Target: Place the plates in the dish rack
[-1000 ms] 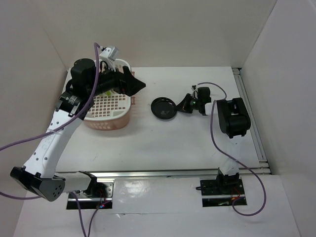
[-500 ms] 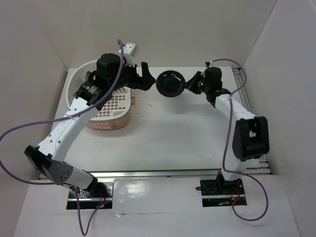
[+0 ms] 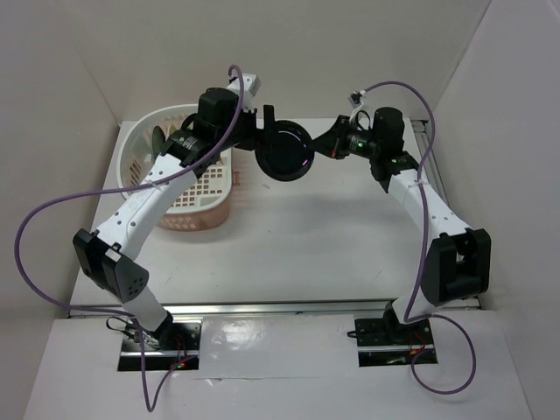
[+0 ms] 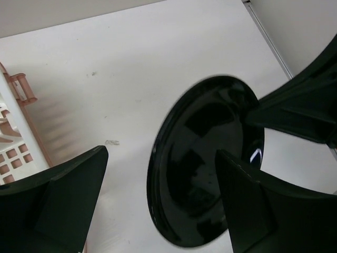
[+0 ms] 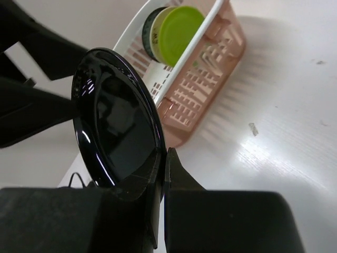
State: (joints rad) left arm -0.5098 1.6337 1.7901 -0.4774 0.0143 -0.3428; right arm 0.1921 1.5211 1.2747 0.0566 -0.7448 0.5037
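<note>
The glossy black plate (image 3: 284, 150) hangs on edge above the table, just right of the dish rack (image 3: 188, 197). My right gripper (image 3: 329, 147) is shut on the plate's right rim; the right wrist view shows the rim pinched between the jaws of that gripper (image 5: 164, 154). My left gripper (image 4: 160, 153) is open, and the black plate (image 4: 205, 158) stands between its fingers without being squeezed. In the rack (image 5: 195, 79) a lime green plate (image 5: 179, 31) stands upright against another plate (image 5: 149, 23) with a dark rim.
The white basket with its pinkish-tan base sits at the back left by the side wall. White walls close in the back and both sides. A metal rail (image 3: 446, 210) runs along the table's right edge.
The right gripper has lifted the black plate off the table and carried it up. The left gripper has swung out of the rack to the right and now straddles the plate.
</note>
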